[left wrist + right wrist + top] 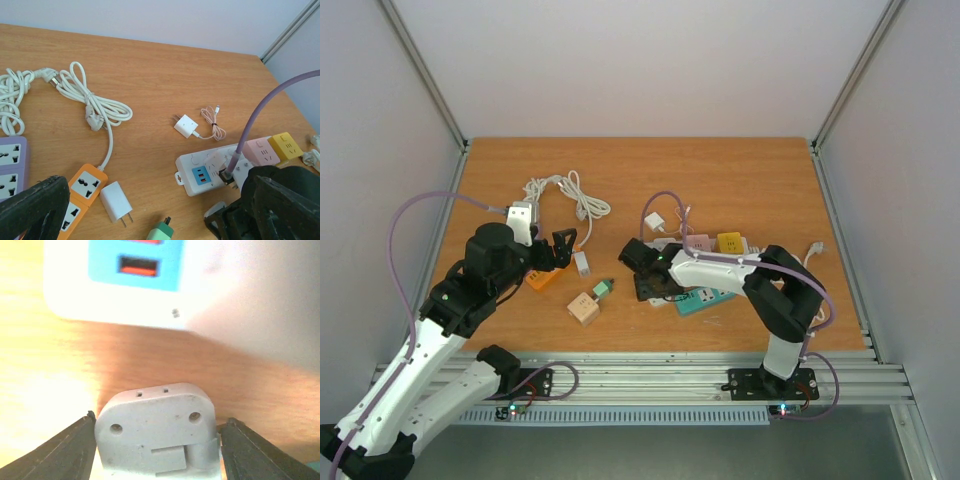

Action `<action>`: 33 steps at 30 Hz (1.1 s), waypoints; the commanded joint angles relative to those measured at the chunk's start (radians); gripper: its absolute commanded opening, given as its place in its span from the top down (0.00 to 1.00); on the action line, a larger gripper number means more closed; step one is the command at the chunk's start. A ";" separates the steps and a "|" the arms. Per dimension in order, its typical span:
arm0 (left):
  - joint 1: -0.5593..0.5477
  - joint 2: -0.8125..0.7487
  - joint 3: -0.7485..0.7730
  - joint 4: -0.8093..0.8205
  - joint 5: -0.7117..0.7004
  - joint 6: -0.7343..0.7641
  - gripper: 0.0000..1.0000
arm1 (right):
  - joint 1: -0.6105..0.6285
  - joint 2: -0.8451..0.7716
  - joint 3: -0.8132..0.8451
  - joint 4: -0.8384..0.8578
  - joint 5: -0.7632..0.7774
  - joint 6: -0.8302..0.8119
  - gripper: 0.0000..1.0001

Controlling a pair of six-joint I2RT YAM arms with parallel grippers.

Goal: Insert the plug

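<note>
White walls (pixel 640 60) enclosed the wooden table (pixel 740 180); left gripper (pixel 558 250) stood released, right gripper (pixel 157 427) stood part open around a grey plug (pixel 150 442).

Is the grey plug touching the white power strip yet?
Apart. The right wrist view shows a band of bare table between the grey plug and the white power strip.

White arms (pixel 430 395) with black joints, black hands (pixel 564 250) and purple cables (pixel 263 110).
</note>
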 commanded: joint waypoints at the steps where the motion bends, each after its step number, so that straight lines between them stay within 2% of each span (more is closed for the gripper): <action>1: 0.002 0.000 -0.010 0.059 0.004 0.004 0.01 | 0.042 0.038 0.072 -0.086 0.004 0.103 0.31; 7: 0.002 -0.006 -0.010 0.058 0.006 0.005 0.01 | 0.048 0.054 0.136 -0.152 0.043 0.122 0.24; 17: 0.002 -0.009 -0.011 0.059 0.005 0.006 0.01 | 0.048 0.107 0.185 -0.146 0.065 0.035 0.30; 24: 0.002 -0.006 -0.011 0.060 0.004 0.006 0.01 | 0.048 0.171 0.215 -0.141 0.037 0.028 0.29; 27: 0.002 -0.004 -0.011 0.059 0.004 0.006 0.01 | 0.048 0.184 0.215 -0.129 0.016 0.034 0.34; 31: 0.002 -0.003 -0.011 0.059 0.004 0.006 0.01 | 0.044 0.173 0.199 -0.113 -0.010 0.060 0.48; 33: 0.002 -0.001 -0.011 0.059 0.006 0.006 0.01 | 0.043 0.158 0.184 -0.098 -0.013 0.077 0.50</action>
